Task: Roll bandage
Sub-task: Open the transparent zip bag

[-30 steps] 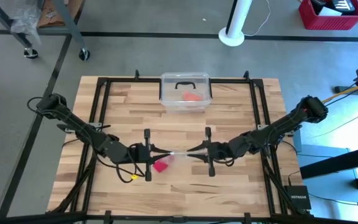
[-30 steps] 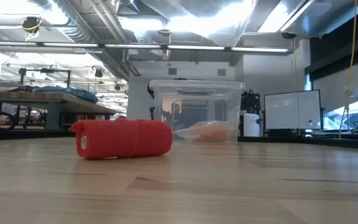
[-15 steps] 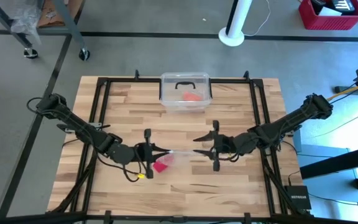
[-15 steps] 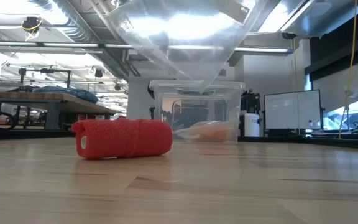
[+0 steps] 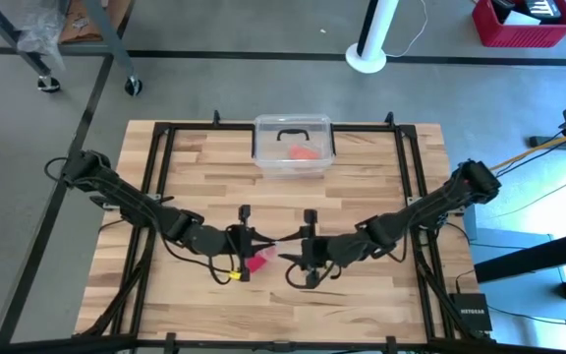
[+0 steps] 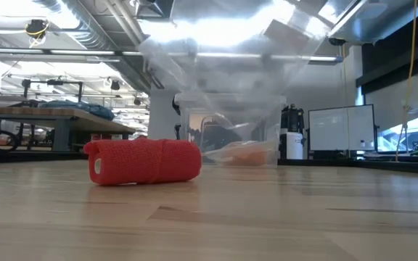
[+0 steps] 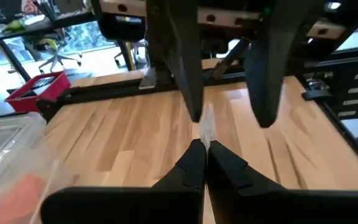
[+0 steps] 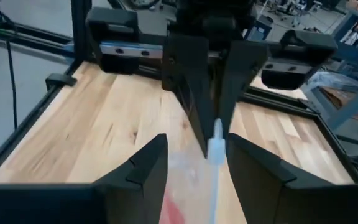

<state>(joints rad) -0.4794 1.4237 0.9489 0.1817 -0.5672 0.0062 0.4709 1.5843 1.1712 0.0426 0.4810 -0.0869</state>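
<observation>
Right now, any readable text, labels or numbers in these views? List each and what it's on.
None can be read.
Small black box at the table's right front corner: a pale mark on top, too small to read.
Red crate on the floor: dark printed contents, blurred.
Red bandage roll, clear lidded container, clear plastic bag: no markings visible.

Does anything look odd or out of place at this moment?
The bandage is already a roll, lying untouched on the table. Both end effectors are instead at a clear bag held up above it. The left end effector pinches the bag's edge, and the right end effector stands open around that same edge.
</observation>
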